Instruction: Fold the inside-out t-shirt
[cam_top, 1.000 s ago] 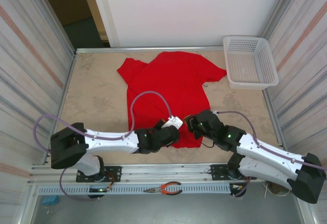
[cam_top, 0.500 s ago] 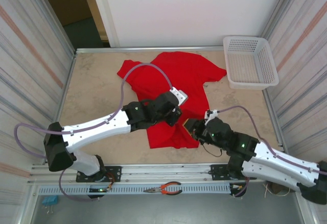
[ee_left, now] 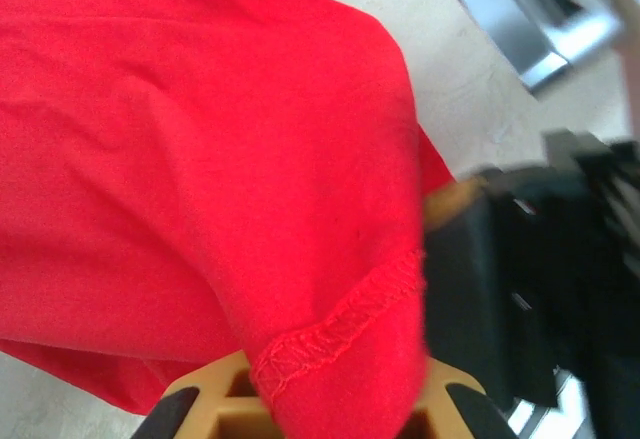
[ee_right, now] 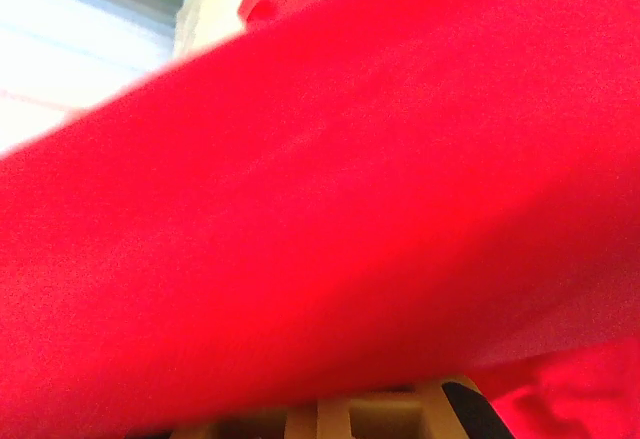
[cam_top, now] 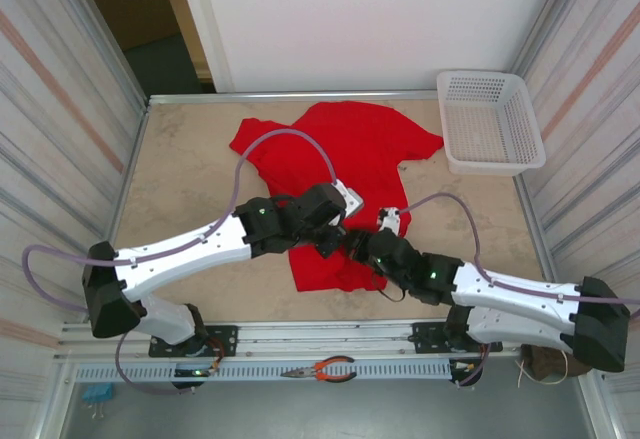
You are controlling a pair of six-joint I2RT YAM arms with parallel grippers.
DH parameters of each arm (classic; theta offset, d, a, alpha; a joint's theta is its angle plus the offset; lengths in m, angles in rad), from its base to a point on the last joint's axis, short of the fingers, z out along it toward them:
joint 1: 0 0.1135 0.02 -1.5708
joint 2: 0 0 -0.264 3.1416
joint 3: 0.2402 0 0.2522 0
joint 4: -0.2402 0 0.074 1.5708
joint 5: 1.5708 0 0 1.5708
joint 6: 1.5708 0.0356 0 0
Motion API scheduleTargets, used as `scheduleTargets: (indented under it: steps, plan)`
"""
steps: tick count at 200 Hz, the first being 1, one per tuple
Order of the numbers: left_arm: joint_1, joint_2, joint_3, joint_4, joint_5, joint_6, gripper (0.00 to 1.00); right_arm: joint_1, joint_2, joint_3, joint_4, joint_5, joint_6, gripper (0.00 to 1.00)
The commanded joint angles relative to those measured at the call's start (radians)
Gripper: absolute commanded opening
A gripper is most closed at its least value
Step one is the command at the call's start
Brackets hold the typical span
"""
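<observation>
A bright red inside-out t-shirt (cam_top: 350,149) lies on the mottled beige counter (cam_top: 190,189), just left of the white lattice basket (cam_top: 492,166) that sits in the far right corner. One sleeve points toward the basket without touching it. The part of the shirt nearest the basket lies flat, while the edge farthest from it, toward the arm bases, is bunched and lifted. There the left gripper (cam_top: 333,237) and right gripper (cam_top: 356,246) meet almost tip to tip, well apart from the basket. In the left wrist view a stitched hem of the shirt (ee_left: 200,159) runs down between the tan fingers (ee_left: 205,404), which are together and clamped on the cloth. In the right wrist view red cloth (ee_right: 350,209) stretches just above the tan fingers (ee_right: 350,414), also closed on the shirt. The seam stitching is the only marking that can be made out on the fabric.
</observation>
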Motion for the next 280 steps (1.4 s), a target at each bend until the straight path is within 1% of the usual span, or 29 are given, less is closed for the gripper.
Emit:
scheduleTargets:
  steps: [1,4,7,13,35,51,73,91,111,135,145,154,168,179,210,220,231,252,268,280]
  plan:
    - [0.0,-0.058,0.032,-0.01,0.048,-0.026,0.0,-0.033,0.063,-0.004,0.106,0.049,-0.101,0.0]
    - [0.001,-0.059,0.036,-0.009,0.051,-0.034,0.0,-0.031,0.074,-0.003,0.116,0.052,-0.105,0.0]
    - [0.001,-0.06,0.041,-0.007,0.053,-0.039,0.0,-0.025,0.084,-0.001,0.126,0.055,-0.148,0.0]
    - [0.003,-0.059,0.053,-0.008,0.058,-0.055,0.0,-0.007,0.102,-0.001,0.151,0.065,-0.187,0.0]
    - [0.014,-0.041,0.119,-0.037,0.079,-0.081,0.0,0.116,0.155,-0.002,0.207,0.176,-0.263,0.0]
    - [0.014,-0.031,0.153,-0.048,0.099,-0.079,0.0,0.171,0.197,-0.004,0.205,0.246,-0.235,0.0]
    - [0.015,-0.029,0.182,-0.058,0.112,-0.081,0.0,0.177,0.281,-0.008,0.242,0.261,-0.181,0.0]
    - [0.015,-0.03,0.196,-0.066,0.125,-0.075,0.0,0.178,0.364,0.028,0.246,0.256,-0.155,0.0]
    - [0.015,-0.036,0.209,-0.086,0.127,-0.063,0.0,0.14,0.405,0.052,0.239,0.242,-0.148,0.0]
    - [0.015,-0.064,0.206,-0.105,0.135,-0.051,0.0,0.044,0.364,0.047,0.199,0.212,-0.139,0.0]
    - [0.015,-0.079,0.205,-0.105,0.146,-0.051,0.0,0.012,0.348,0.054,0.144,0.221,-0.125,0.0]
    - [0.015,-0.088,0.205,-0.102,0.155,-0.053,0.0,-0.011,0.346,0.064,0.085,0.242,-0.053,0.0]
    - [0.015,-0.096,0.215,-0.091,0.169,-0.061,0.0,-0.044,0.371,0.076,0.09,0.214,-0.041,0.0]
    - [0.015,-0.095,0.227,-0.081,0.183,-0.07,0.0,-0.042,0.408,0.111,0.088,0.209,-0.037,0.0]
    - [0.014,-0.074,0.286,-0.079,0.209,-0.091,0.0,0.042,0.535,0.248,0.111,0.224,-0.063,0.0]
    - [0.014,-0.065,0.306,-0.085,0.212,-0.091,0.0,0.051,0.587,0.29,0.118,0.212,-0.059,0.0]
    - [0.014,-0.054,0.33,-0.097,0.213,-0.088,0.0,0.042,0.64,0.33,0.121,0.19,-0.052,0.0]
    - [0.015,-0.042,0.374,-0.124,0.217,-0.079,0.0,-0.004,0.695,0.35,0.069,0.211,0.013,0.0]
    - [0.013,-0.04,0.401,-0.141,0.219,-0.07,0.0,-0.043,0.689,0.308,0.028,0.236,0.099,0.0]
    - [0.015,-0.038,0.415,-0.151,0.216,-0.062,0.0,-0.046,0.661,0.28,0.018,0.269,0.104,0.0]
